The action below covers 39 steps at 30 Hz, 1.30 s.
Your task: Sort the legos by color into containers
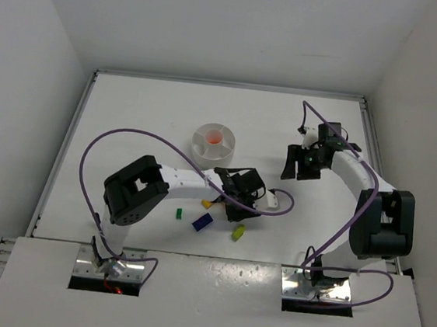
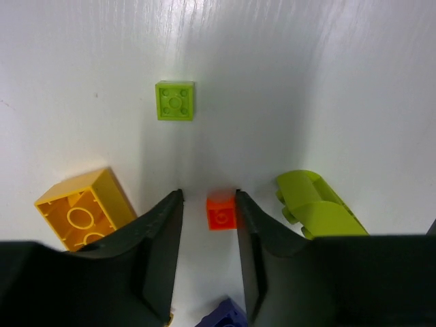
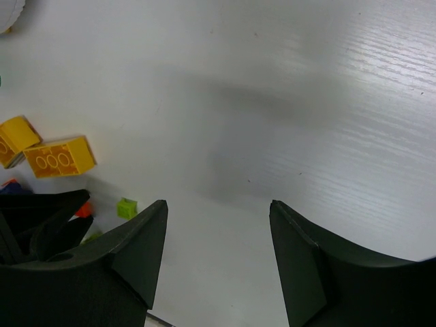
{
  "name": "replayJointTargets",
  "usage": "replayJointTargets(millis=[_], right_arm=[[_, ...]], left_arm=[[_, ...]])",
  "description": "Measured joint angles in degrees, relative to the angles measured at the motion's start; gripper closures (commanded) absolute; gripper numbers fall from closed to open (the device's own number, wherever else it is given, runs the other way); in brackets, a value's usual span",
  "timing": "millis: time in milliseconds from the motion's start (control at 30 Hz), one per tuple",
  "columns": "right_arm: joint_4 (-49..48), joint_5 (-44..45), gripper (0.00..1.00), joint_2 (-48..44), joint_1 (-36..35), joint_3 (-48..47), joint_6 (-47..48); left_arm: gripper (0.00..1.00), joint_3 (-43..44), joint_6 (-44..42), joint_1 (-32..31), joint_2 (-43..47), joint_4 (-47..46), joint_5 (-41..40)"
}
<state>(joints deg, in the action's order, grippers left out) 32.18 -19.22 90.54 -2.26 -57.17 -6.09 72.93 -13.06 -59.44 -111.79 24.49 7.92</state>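
My left gripper [image 2: 208,197] is open and low over the table, its jaws on either side of a tiny red-orange lego [image 2: 222,211] that touches the right finger. Around it lie a small lime lego [image 2: 175,101], a yellow lego [image 2: 85,209], a larger lime piece [image 2: 317,204] and a dark purple lego [image 2: 225,317]. In the top view the left gripper [image 1: 245,194] is just below and to the right of the round white dish [image 1: 223,155], which holds an orange piece [image 1: 215,138] in its centre well. My right gripper [image 1: 295,168] is open and empty, to the right of the dish.
In the top view a green lego [image 1: 179,214], the purple lego [image 1: 202,222] and a lime lego [image 1: 238,231] lie near the front. The right wrist view shows two yellow legos [image 3: 60,157] and the left gripper [image 3: 34,228] at the lower left. A raised rim bounds the table.
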Motion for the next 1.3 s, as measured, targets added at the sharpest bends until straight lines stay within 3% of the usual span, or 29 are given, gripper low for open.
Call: replayJointTargets(millis=[167,300,433,1300], right_arm=[[0.0,-0.3,0.38,0.1,0.4,0.0,0.0],[0.0,-0.3,0.38,0.4,0.6,0.0,0.0],[0.0,-0.5,0.38,0.8,0.6,0.0,0.0],[0.0,-1.8,0.38,1.5,0.6,0.0,0.0]], left_arm=[[0.62,0.1,0.0,0.0,-0.2,-0.4,0.3],[0.48,0.1,-0.2,-0.1,-0.2,-0.7,0.4],[0.43,0.0,0.0,-0.1,-0.2,-1.0,0.2],[0.49,-3.0,1.5,-0.1,1.5,-3.6,-2.1]])
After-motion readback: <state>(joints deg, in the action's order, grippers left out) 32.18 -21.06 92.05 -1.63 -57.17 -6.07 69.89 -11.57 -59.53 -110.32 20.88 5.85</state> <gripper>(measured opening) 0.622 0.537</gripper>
